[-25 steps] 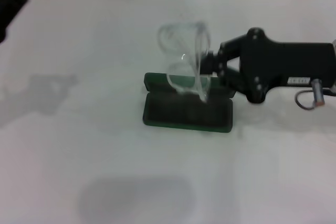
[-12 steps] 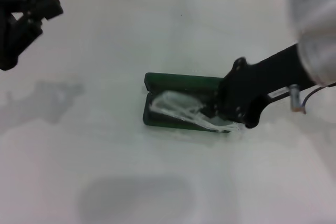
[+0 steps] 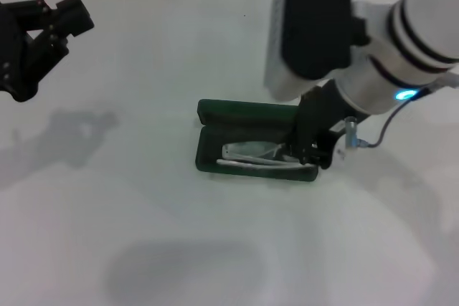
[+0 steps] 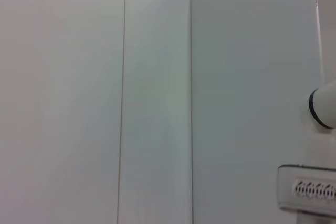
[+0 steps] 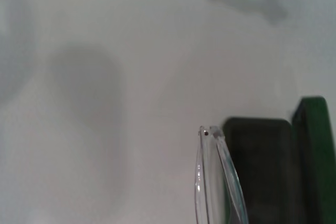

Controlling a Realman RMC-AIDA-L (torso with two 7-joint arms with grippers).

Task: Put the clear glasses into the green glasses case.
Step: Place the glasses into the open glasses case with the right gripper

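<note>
The green glasses case (image 3: 251,150) is seen open mid-table, lid raised at the far side. The clear glasses (image 3: 254,157) are held folded above its tray, apparently clamped at their right end by the right gripper (image 3: 307,154). The left gripper (image 3: 54,23) is held raised near the table's far left corner, fingers nearly closed.

You have the green glasses case (image 3: 251,145) lying open near the middle of the worktop (image 3: 179,55), its lid on the far side and its tray on the near side. The clear glasses (image 3: 254,155) hang in the right gripper over the tray, running left to right. The right gripper (image 3: 310,152) sits at the case's right end, over the tray's right corner. The left gripper (image 3: 36,41) hangs well apart, far left above the worktop.
</note>
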